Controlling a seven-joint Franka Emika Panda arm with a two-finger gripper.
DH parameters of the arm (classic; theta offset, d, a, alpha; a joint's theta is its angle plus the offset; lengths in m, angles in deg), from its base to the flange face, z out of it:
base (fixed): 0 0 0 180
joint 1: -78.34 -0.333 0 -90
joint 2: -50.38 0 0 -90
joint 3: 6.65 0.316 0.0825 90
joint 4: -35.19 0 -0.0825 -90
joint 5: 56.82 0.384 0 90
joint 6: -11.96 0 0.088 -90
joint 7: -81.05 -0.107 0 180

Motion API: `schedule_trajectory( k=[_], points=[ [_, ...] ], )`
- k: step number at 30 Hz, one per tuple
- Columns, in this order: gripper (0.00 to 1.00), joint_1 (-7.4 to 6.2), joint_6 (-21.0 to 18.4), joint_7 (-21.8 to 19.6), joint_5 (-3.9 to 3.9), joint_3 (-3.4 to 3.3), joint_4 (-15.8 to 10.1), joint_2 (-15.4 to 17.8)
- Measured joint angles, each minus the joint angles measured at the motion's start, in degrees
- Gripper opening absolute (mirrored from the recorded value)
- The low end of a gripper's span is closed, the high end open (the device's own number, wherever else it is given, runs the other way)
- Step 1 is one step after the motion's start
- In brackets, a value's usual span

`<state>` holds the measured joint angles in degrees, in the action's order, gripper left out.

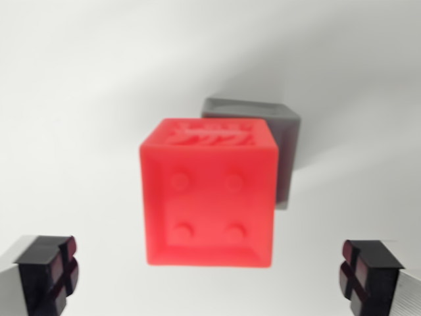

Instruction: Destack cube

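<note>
Tool (210,276) gapes wide, red cube (209,194) centred just beyond its fingertips.

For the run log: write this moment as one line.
task: destack cube | gripper: open, empty, straddling red cube | grey cube: partly hidden behind red | grasp: not yet made

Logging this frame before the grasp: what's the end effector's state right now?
End effector: open, holding nothing; fingers apart on either side of the red cube, not touching it.

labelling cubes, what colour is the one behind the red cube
Grey, seen in the wrist view, partly hidden behind the red cube.
</note>
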<state>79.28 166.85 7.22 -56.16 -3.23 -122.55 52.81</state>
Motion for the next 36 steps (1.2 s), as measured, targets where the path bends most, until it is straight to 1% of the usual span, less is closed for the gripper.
schedule_trajectory(
  k=[8, 11, 16, 23, 28, 29, 36],
  points=[
    [1.00, 0.01, 4.9, -0.5, -0.70, -0.07, 0.0, -4.8],
    [1.00, 0.01, 6.8, -0.8, -1.08, -0.18, 0.0, -6.8],
    [1.00, 0.00, 8.9, -1.2, -1.49, -0.32, 0.2, -9.0],
    [1.00, -0.07, 10.9, -1.5, -2.02, -0.59, 0.5, -11.3],
    [1.00, -0.17, 11.6, -1.6, -2.12, -0.70, 0.5, -11.9],
    [0.00, -0.19, 11.6, -1.6, -2.13, -0.71, 0.5, -11.9],
    [0.00, -0.20, 11.6, -1.6, -2.13, -0.72, 0.6, -12.0]
  ],
)
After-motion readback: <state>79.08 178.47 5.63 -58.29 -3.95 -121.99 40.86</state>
